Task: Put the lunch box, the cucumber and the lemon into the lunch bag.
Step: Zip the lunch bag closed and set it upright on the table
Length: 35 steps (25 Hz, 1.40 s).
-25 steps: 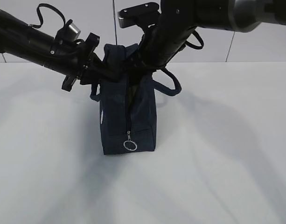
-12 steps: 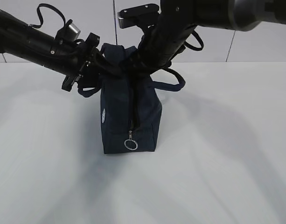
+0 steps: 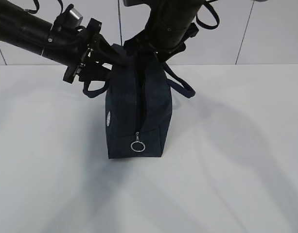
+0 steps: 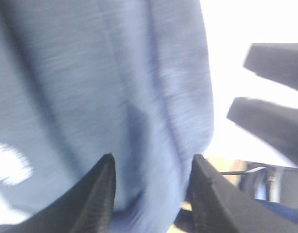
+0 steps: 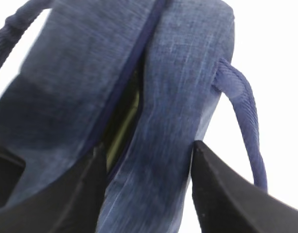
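The navy lunch bag [image 3: 124,116] stands upright on the white table [image 3: 236,155], its zipper ring pull [image 3: 137,146] hanging low on the near end. My left gripper [image 3: 112,54] is at the bag's top left and my right gripper [image 3: 149,48] at its top right. In the left wrist view the left gripper [image 4: 152,158] is open, with loose bag fabric [image 4: 90,87] between its jaws. The right gripper [image 5: 148,160] is also open, straddling one top flap [image 5: 183,73]. A yellow-green sliver [image 5: 123,127] shows through the zipper gap. The lunch box, cucumber and lemon are otherwise hidden.
The two loop handles hang down, one on the left [image 3: 93,90] and one on the right [image 3: 180,85]. Both black arms crowd the space above the bag. A tiled wall [image 3: 265,34] stands behind the table.
Both grippers went from shut to open and rose slightly. The handles stayed at the sides, and the bag stayed about the same height.
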Tool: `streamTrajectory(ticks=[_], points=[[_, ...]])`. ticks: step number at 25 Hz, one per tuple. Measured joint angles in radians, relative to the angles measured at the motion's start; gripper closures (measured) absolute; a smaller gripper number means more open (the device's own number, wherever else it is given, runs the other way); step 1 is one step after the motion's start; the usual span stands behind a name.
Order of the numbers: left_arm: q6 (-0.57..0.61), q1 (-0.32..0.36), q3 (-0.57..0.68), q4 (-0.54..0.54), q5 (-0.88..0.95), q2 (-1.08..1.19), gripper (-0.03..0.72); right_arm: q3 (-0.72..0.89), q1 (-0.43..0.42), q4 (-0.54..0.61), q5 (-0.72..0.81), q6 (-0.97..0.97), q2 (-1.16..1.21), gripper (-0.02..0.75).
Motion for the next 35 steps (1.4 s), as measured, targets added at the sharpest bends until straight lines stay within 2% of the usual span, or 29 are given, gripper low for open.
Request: streamTrajectory(ticks=[5,12,16,21,28,32,35], points=[[-0.033,0.014,-0.010,0.073,0.020,-0.013,0.330,-0.082,0.000,0.004,0.125,-0.009,0.000,0.315],[-0.062,0.055,-0.010,0.169,0.066,-0.066,0.330,-0.108,0.000,0.014,0.220,-0.009,0.000,0.316],[-0.088,0.070,-0.012,0.243,0.111,-0.104,0.334,-0.108,0.000,0.014,0.235,-0.015,-0.012,0.316],[-0.142,0.070,-0.012,0.378,0.130,-0.151,0.384,-0.108,0.000,0.014,0.241,-0.055,-0.063,0.316],[-0.183,0.070,-0.012,0.463,0.137,-0.217,0.398,-0.106,0.000,0.014,0.244,-0.059,-0.141,0.325],[-0.192,0.070,-0.012,0.481,0.138,-0.267,0.398,-0.012,0.000,0.014,0.238,-0.061,-0.216,0.353],[-0.194,0.070,-0.012,0.485,0.142,-0.301,0.398,0.124,0.000,0.014,0.140,-0.061,-0.315,0.365]])
